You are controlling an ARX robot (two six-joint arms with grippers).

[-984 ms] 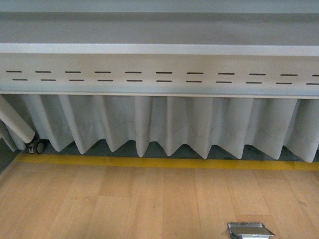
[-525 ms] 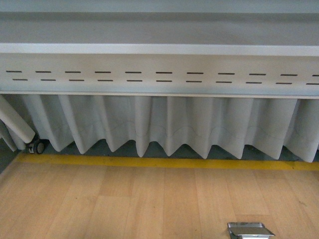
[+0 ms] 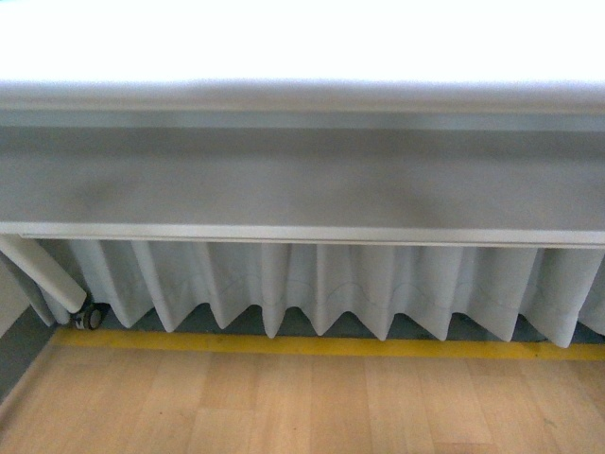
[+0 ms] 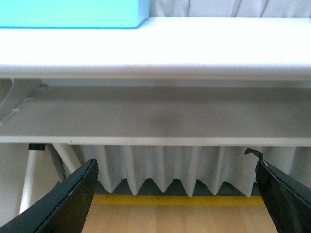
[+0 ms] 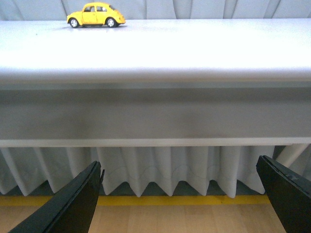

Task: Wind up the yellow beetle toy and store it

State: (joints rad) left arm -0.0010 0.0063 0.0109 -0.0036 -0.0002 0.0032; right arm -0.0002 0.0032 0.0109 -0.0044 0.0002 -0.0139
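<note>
The yellow beetle toy (image 5: 96,15) stands on its wheels at the far side of the white table top (image 5: 194,43), seen only in the right wrist view. My right gripper (image 5: 180,199) is open and empty, below the table's near edge and well short of the toy. Open and empty too, my left gripper (image 4: 177,196) hangs below the same edge, with a teal bin (image 4: 73,13) on the table beyond it. Neither gripper nor the toy shows in the front view.
The table's grey front apron (image 3: 302,180) fills the front view, with a pleated white curtain (image 3: 312,284) behind. A yellow floor line (image 3: 302,346) crosses the wooden floor (image 3: 284,407). A white leg with a caster (image 3: 91,320) stands at the left.
The front view has shifted upward: the slotted panel is gone, the bright table top now fills the upper part, and the metal piece on the floor has left the frame.
</note>
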